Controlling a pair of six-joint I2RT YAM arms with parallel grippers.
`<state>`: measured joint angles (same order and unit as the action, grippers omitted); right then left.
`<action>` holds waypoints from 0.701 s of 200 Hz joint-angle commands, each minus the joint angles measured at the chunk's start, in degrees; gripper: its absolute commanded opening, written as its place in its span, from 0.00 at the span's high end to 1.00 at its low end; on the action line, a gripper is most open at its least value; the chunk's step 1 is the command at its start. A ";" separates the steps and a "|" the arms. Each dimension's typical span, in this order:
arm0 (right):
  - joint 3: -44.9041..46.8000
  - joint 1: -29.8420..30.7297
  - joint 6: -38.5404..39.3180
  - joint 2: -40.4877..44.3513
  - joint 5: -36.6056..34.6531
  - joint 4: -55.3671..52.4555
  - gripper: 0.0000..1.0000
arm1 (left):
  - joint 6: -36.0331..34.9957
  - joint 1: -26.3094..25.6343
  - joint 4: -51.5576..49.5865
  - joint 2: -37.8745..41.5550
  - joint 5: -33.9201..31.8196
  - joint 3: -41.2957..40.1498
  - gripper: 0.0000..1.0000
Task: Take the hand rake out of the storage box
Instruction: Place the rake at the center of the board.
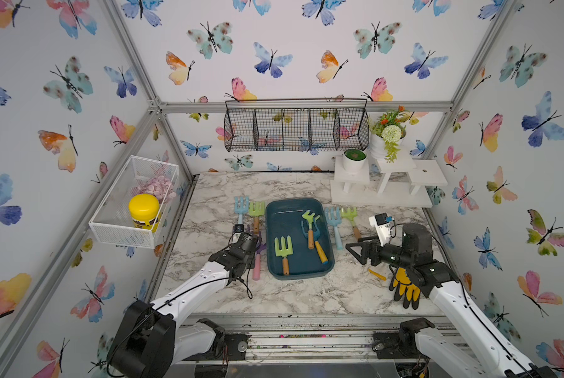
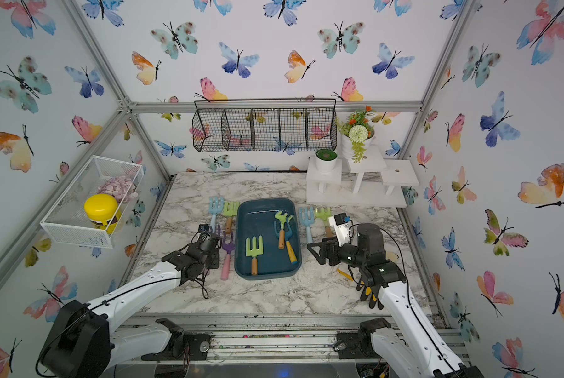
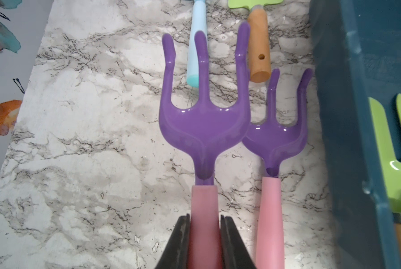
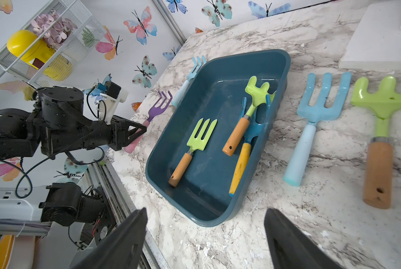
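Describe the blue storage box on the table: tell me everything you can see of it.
The storage box is a shallow, dark teal-blue tray that looks like smooth plastic, rectangular with rounded corners and a rolled rim. It sits flat and open-topped on the marble table, near its middle. Inside lie a green fork with a wooden handle and a green rake, also wooden-handled, crossing over a blue rake with a yellow handle.

Box [image 1: 287, 225]: dark teal tray, flat, mid-table.
Purple rake [image 3: 204, 130]: pink handle, outside, just left of box, tines far, handle pinched by left gripper [image 3: 204, 217].
Green rake [image 4: 256, 93]: in box, right side, over blue rake [image 4: 243, 158].
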<state>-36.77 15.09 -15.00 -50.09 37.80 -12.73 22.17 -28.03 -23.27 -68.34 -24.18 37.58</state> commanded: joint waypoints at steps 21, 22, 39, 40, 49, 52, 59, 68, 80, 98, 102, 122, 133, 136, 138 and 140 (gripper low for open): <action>0.91 0.29 -0.20 1.28 2.31 1.22 0.14 | 0.37 1.34 1.96 -1.25 -1.32 0.10 0.97; 0.91 0.29 -0.20 1.34 2.29 1.26 0.14 | 0.35 1.37 1.98 -1.31 -1.27 0.11 0.97; 0.91 0.29 -0.20 1.95 2.14 1.23 0.14 | -0.24 1.98 1.90 -2.63 -0.70 0.54 0.96; 0.91 0.29 -0.20 1.94 2.12 1.27 0.14 | -0.31 2.00 1.90 -2.70 -0.65 0.55 0.96; 1.00 0.29 -0.21 2.33 2.11 1.27 0.14 | -0.60 2.48 1.75 -3.58 -0.30 0.96 0.96; 1.00 0.29 -0.26 2.48 2.06 1.30 0.14 | -0.72 2.59 1.74 -3.85 -0.13 1.07 0.96; 1.00 0.29 -0.29 2.66 2.10 1.35 0.14 | -1.07 3.07 1.66 -4.62 0.50 1.32 0.95; 1.09 0.29 -0.29 2.92 2.10 1.34 0.14 | -1.32 3.83 1.65 -5.53 1.60 1.77 0.94; 1.18 0.29 -0.29 3.13 2.10 1.47 0.14 | -1.52 4.72 1.14 -6.92 3.42 2.74 0.93; 1.18 0.29 -0.31 3.23 2.17 1.44 0.14 | -2.01 4.85 -0.55 -8.51 2.93 4.54 0.93; 1.18 0.29 -0.29 3.24 2.19 1.48 0.14 | -2.17 4.95 -0.91 -8.64 2.75 4.87 0.93; 1.22 0.29 -0.38 3.41 2.28 1.48 0.14 | -2.91 6.17 -2.08 -9.40 4.10 6.07 0.92; 1.20 0.29 -0.38 3.33 2.19 1.57 0.14 | -3.08 6.82 -2.75 -9.73 4.83 6.69 0.91; 1.25 0.29 -0.38 3.28 2.19 1.62 0.14 | -3.21 6.97 -2.94 -9.85 4.99 6.90 0.91; 1.26 0.29 -0.38 3.25 2.19 1.58 0.14 | -3.26 7.10 -3.10 -9.94 5.08 7.11 0.91; 1.27 0.29 -0.38 3.24 2.19 1.59 0.14 | -3.32 7.18 -3.23 -10.08 5.21 7.25 0.91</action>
<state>-36.32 15.09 -15.07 -47.33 38.63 -12.27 20.29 -22.31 -23.73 -77.56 -21.26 42.81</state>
